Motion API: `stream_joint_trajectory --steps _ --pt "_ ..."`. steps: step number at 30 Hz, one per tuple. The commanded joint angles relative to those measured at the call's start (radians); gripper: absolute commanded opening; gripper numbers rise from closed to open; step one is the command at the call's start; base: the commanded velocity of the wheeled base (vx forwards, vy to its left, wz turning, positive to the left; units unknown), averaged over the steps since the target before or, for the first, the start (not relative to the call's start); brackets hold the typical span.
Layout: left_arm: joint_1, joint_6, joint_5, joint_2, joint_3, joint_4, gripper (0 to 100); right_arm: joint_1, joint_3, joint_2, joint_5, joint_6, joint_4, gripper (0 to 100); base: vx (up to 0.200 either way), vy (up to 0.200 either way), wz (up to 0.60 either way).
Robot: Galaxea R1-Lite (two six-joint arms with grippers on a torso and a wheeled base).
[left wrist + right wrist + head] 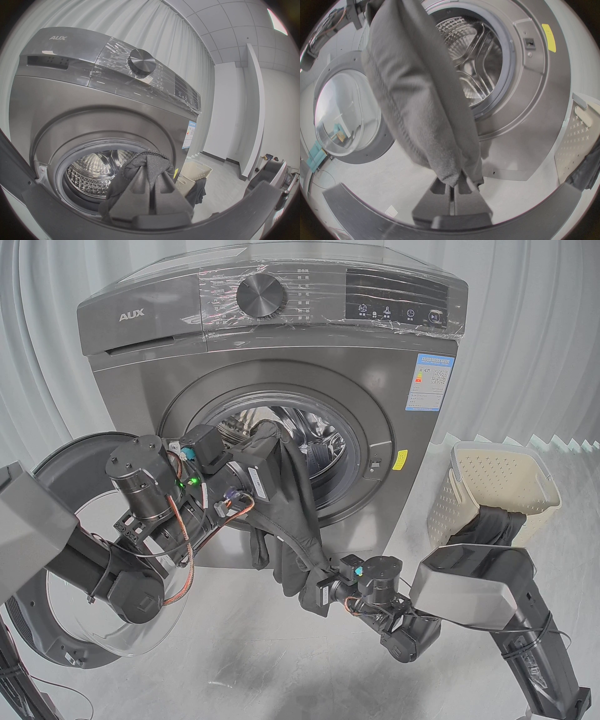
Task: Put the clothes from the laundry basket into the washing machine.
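A dark garment [294,502] hangs stretched between my two grippers in front of the washing machine [275,352]. My left gripper [270,435] is shut on the garment's upper end at the rim of the open drum [312,440]. In the left wrist view the cloth [147,162] drapes over the closed fingertips [140,184], just before the drum opening [93,175]. My right gripper [322,590] is shut on the lower end, low and in front of the machine. The right wrist view shows the grey-black cloth [418,93] rising from the pinched fingers [462,184]. A cream laundry basket [500,484] stands to the right, dark clothing [494,524] spilling over its front.
The machine's round door [81,552] stands swung open to the left, behind my left arm. The basket [578,137] sits close by the machine's right front corner. Bare grey floor [250,646] lies in front of the machine. Pale curtains hang behind.
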Motion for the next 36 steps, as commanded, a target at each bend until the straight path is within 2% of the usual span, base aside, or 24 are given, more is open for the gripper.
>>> stream_joint_trajectory --steps 1,5,10,13,14,15,17,19,21,25,28,31,33,36 --pt "0.031 0.0 -0.003 0.005 0.046 -0.029 0 -0.013 0.191 -0.201 0.009 0.003 -0.03 0 0.0 0.0 0.0" --pt "0.051 -0.002 -0.006 0.001 0.091 -0.054 0 -0.042 0.346 -0.344 0.036 0.0 -0.033 0 0.0 0.0 0.0" --pt "0.063 -0.032 -0.01 -0.022 0.165 -0.097 0 -0.088 0.515 -0.498 0.127 -0.003 -0.042 0 0.0 0.0 0.0" --pt "0.062 -0.04 -0.016 -0.048 0.227 -0.118 0 -0.107 0.618 -0.546 0.181 0.003 -0.111 0 0.0 0.0 0.0" --pt "0.062 -0.04 -0.016 -0.055 0.234 -0.12 0 -0.108 0.627 -0.549 0.187 0.003 -0.119 0 0.0 0.0 0.0" --pt "0.06 -0.045 -0.016 -0.076 0.277 -0.146 0 -0.122 0.684 -0.577 0.227 0.008 -0.125 0 0.0 0.0 0.0" --pt "0.059 -0.048 -0.019 -0.094 0.33 -0.179 0 -0.136 0.727 -0.618 0.267 0.012 -0.124 0 0.0 0.0 0.0" --pt "0.06 -0.048 -0.026 -0.114 0.372 -0.198 0 -0.147 0.747 -0.643 0.279 0.014 -0.125 0 0.0 0.0 0.0" --pt "0.06 -0.054 -0.036 -0.147 0.418 -0.199 0 -0.151 0.751 -0.673 0.277 0.023 -0.125 0 0.0 0.0 0.0" --pt "0.066 -0.088 -0.053 -0.171 0.438 -0.199 0 -0.154 0.751 -0.709 0.262 0.063 -0.127 0 0.0 0.0 0.0" --pt "0.091 -0.091 -0.062 -0.197 0.444 -0.199 0 -0.154 0.764 -0.732 0.211 0.082 -0.128 0 0.0 0.0 0.0" --pt "0.126 -0.092 -0.101 -0.205 0.464 -0.199 0 -0.15 0.747 -0.762 0.191 0.124 -0.125 0 0.0 0.0 0.0" --pt "0.135 -0.091 -0.124 -0.21 0.493 -0.199 0 -0.153 0.722 -0.775 0.184 0.129 -0.125 0 0.0 0.0 0.0" --pt "0.137 -0.082 -0.136 -0.208 0.525 -0.201 0 -0.144 0.687 -0.785 0.119 0.132 -0.124 0 0.0 0.0 0.0"
